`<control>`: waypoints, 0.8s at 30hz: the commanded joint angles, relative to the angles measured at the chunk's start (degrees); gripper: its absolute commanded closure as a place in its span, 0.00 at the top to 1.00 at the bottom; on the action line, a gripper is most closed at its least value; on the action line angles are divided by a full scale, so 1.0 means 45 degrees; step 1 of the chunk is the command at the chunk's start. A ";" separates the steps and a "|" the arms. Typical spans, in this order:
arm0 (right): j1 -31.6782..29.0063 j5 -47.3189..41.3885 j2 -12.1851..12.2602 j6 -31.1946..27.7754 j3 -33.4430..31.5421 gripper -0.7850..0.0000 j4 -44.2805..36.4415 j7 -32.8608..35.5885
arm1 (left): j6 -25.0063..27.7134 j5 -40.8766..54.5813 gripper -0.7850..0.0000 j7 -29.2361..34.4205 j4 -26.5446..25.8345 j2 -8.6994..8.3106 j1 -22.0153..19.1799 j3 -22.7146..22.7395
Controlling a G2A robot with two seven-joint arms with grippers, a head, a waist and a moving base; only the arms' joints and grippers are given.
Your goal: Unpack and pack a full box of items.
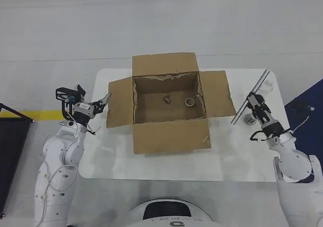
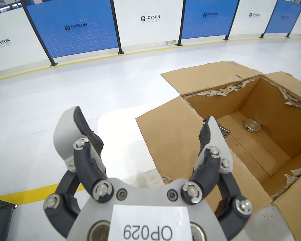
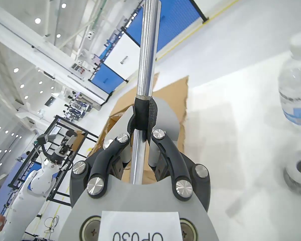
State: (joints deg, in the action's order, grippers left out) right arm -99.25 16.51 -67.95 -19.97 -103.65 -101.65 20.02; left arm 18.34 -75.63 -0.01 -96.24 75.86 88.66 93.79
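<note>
2 arms, each bent at the elbow: left gripper [image 2: 143, 116], 2 fingers [image 2: 87, 129] spread wide apart; right gripper [image 3: 143, 109], 2 fingers clamped on a metal rod [image 3: 147, 51] that passes between the pads and extends beyond the fingertips.

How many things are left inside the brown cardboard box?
2. A silver metal ring lies on the brown cardboard box floor, with a small grey metal piece beside it, not touching. The near wall may hide more.

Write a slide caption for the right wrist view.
The right arm's jaws clamp a metal rod near the cardboard box, a water bottle nearby.
</note>
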 commanded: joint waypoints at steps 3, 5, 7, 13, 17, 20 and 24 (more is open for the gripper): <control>0.0177 0.0502 0.0052 0.1466 0.0024 0.00 0.0581 0.0744 | 0.0000 0.0000 1.00 0.0000 0.0000 0.0000 0.0000 0.0000; 0.0325 0.1047 0.0084 0.2043 0.0196 0.00 0.0775 0.1157 | 0.0000 0.0000 1.00 0.0000 0.0000 0.0000 0.0000 0.0000; 0.0505 0.1454 0.0117 0.2569 0.0427 0.00 0.0956 0.1787 | 0.0000 0.0000 1.00 0.0000 0.0000 0.0000 0.0000 0.0000; 0.1261 0.2987 0.0167 0.4365 0.1174 0.00 0.1475 0.2645 | 0.0000 0.0000 1.00 0.0000 0.0000 0.0000 0.0000 0.0000; 0.1706 0.3749 0.0181 0.5365 0.1611 0.00 0.1760 0.3098 | 0.0000 0.0000 1.00 0.0000 0.0000 0.0000 0.0000 0.0000; 0.2041 0.4107 0.0203 0.5826 0.1815 0.00 0.2100 0.3492 | 0.0000 0.0000 1.00 0.0000 0.0000 0.0000 0.0000 0.0000; 0.2592 0.4505 0.0209 0.6324 0.2192 0.00 0.2621 0.3899 | 0.0000 0.0000 1.00 0.0000 0.0000 0.0000 0.0000 0.0000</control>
State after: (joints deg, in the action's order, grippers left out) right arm -88.19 36.61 -67.01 8.36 -94.22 -90.39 37.06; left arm 18.34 -75.63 -0.01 -96.24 75.86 88.66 93.79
